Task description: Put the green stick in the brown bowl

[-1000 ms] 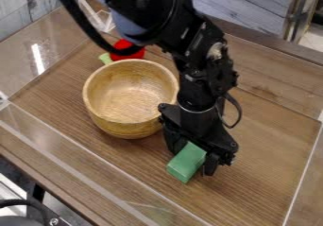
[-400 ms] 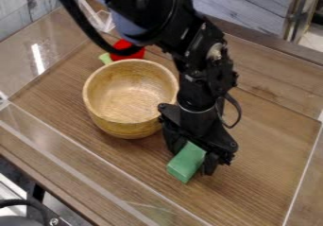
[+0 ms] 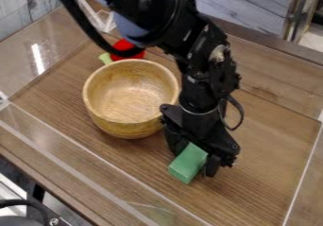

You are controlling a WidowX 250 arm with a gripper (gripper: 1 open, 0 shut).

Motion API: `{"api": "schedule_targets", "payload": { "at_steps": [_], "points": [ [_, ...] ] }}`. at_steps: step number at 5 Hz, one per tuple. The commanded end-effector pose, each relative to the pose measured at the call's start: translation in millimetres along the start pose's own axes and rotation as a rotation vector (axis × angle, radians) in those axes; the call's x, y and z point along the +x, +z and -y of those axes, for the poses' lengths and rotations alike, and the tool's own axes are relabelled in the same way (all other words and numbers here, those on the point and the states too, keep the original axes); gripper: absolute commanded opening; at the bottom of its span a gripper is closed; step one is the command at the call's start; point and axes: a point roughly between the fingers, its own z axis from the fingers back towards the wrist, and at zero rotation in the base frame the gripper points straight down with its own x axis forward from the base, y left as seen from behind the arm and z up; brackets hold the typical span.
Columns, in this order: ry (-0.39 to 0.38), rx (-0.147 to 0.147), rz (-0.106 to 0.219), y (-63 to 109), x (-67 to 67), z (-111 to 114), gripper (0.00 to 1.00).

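The green stick [image 3: 190,164] is a short green block lying on the wooden table in front of the brown bowl's right side. My black gripper [image 3: 197,152] points straight down over it, open, with a finger on either side of the block's far end. The jaws stand wide and I cannot tell whether they touch the block. The brown bowl [image 3: 127,97] is a light wooden bowl standing just left of the gripper, with nothing inside it.
A red object [image 3: 123,50] sits behind the bowl, partly hidden by the arm. A clear plastic wall [image 3: 76,187] runs along the table's near and left edges. The table edge lies to the right.
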Motion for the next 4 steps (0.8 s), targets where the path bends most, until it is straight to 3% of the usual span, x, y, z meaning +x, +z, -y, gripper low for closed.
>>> {"api": "schedule_targets", "payload": {
  "at_steps": [1, 2, 3, 4],
  "points": [
    [0.012, -0.007, 0.044, 8.6, 10.4, -2.5, 1.0],
    [0.02, -0.007, 0.045, 8.1, 11.8, -4.5, 1.0],
    [0.022, -0.009, 0.045, 8.6, 11.8, -5.6, 0.0],
    [0.024, -0.012, 0.045, 15.9, 12.3, -6.8, 0.0]
  ]
}}
